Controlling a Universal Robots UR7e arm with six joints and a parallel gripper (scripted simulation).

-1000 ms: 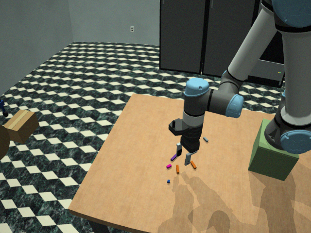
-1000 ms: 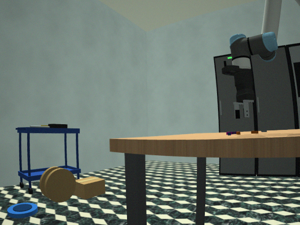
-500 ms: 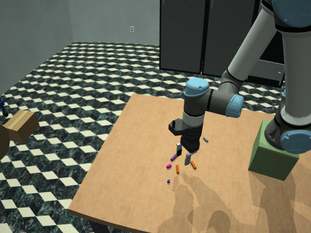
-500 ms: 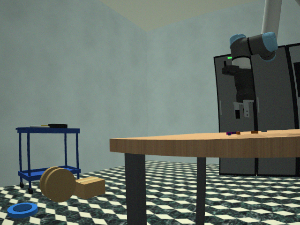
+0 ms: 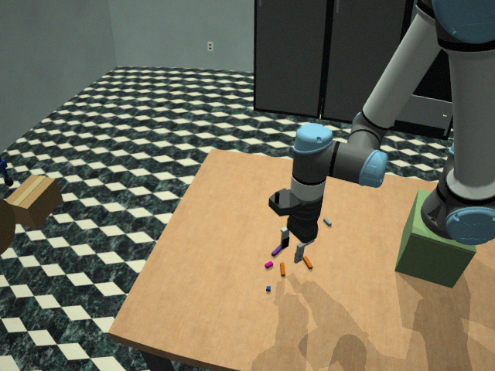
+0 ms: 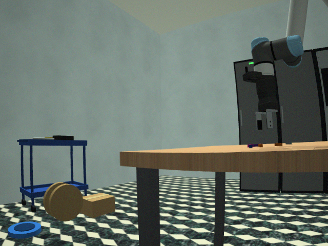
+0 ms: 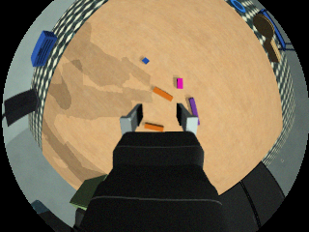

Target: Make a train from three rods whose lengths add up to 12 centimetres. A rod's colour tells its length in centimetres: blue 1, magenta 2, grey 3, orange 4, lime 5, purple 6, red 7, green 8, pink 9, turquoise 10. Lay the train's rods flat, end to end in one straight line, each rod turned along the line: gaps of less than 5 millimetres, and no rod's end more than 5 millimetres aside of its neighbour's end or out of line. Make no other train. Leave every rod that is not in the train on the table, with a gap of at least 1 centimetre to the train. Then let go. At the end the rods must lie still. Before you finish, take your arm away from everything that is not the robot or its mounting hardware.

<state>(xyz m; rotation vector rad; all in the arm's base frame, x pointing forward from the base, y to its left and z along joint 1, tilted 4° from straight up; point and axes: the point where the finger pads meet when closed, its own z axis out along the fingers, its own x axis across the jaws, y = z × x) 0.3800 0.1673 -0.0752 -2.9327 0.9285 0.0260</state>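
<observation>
Several small rods lie flat and apart on the wooden table. There are two orange rods [image 5: 282, 268] [image 5: 307, 261], a purple rod [image 5: 276, 250], a magenta rod [image 5: 268, 264], a blue rod [image 5: 267, 287] and a grey rod [image 5: 327, 221]. My gripper [image 5: 291, 245] [image 6: 264, 120] is open and empty. It hangs well above the table, over the spot between the purple rod and the right orange rod. In the wrist view one orange rod [image 7: 154, 127] lies between the fingers, far below them. The other orange rod [image 7: 162, 95], the purple rod [image 7: 192, 107], the magenta rod [image 7: 180, 81] and the blue rod [image 7: 146, 61] lie ahead.
A green block [image 5: 431, 243] under the arm's base stands at the table's right side. Dark cabinets [image 5: 332, 56] stand behind the table. A cardboard box [image 5: 33, 199] lies on the floor at the left, and a blue cart [image 6: 53, 164] stands further off.
</observation>
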